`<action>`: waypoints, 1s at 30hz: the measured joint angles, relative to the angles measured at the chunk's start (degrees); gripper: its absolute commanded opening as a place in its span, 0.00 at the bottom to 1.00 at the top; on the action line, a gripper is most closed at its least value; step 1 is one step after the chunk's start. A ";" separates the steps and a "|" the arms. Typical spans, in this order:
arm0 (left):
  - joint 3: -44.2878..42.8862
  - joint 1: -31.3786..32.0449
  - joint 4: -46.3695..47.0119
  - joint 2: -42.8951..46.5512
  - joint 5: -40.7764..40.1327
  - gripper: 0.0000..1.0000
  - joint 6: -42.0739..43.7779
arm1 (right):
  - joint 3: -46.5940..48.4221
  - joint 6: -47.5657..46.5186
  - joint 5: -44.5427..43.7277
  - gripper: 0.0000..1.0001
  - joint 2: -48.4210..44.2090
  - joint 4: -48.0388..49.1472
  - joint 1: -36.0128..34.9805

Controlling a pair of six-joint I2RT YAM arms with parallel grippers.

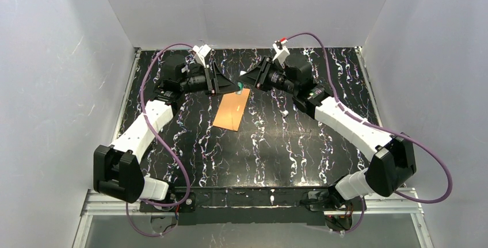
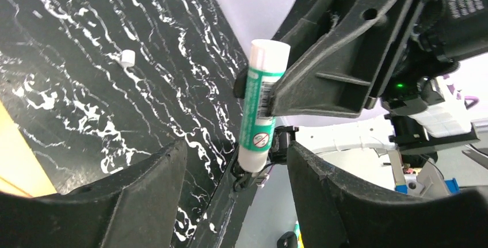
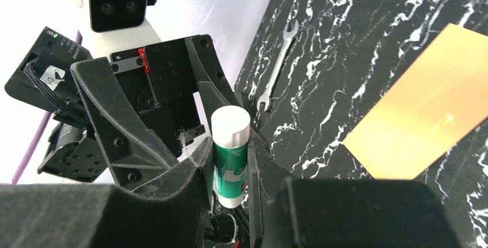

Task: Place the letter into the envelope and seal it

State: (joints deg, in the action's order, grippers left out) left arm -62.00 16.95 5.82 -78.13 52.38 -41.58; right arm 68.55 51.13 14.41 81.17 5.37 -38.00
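1. Right up close are the two thick black fingers of the right tool. They are pinched tight on a white and green glue stick, which stands up between them.
2. The left tool faces the right one. Its two black fingers are spread apart, and the glue stick shows between them with a gap on each side. This tool has hold of nothing.
3. The two tools meet tip to tip over the far part of the black desk with white streaks.
4. The flat orange-brown paper envelope lies on the desk — just beside the tools, on their near side, and a bit tilted.
5. A small white round cap lies on the desk, away from the envelope.
6. A thin silver wrench lies flat on the desk — close to the far wall.
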 measured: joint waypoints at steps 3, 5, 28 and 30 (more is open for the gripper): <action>0.02 0.00 4.81 0.00 1.44 0.55 -2.97 | 1.09 -0.02 1.51 0.05 1.01 1.79 -0.02; 0.02 0.00 7.67 -0.11 2.34 0.49 -4.94 | 1.20 0.09 2.47 0.05 1.77 3.45 -0.02; -2.34 -0.48 12.24 -4.15 13.29 0.00 -4.13 | 2.16 -0.11 6.67 0.61 4.52 7.89 0.59; -2.56 -0.48 12.24 -4.15 15.50 0.00 -3.28 | 3.04 -0.81 8.31 0.50 4.31 8.13 0.94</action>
State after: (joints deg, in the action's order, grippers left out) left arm -64.55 16.47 18.06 -82.28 67.88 -44.86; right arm 71.59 50.33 22.72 85.47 13.50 -37.06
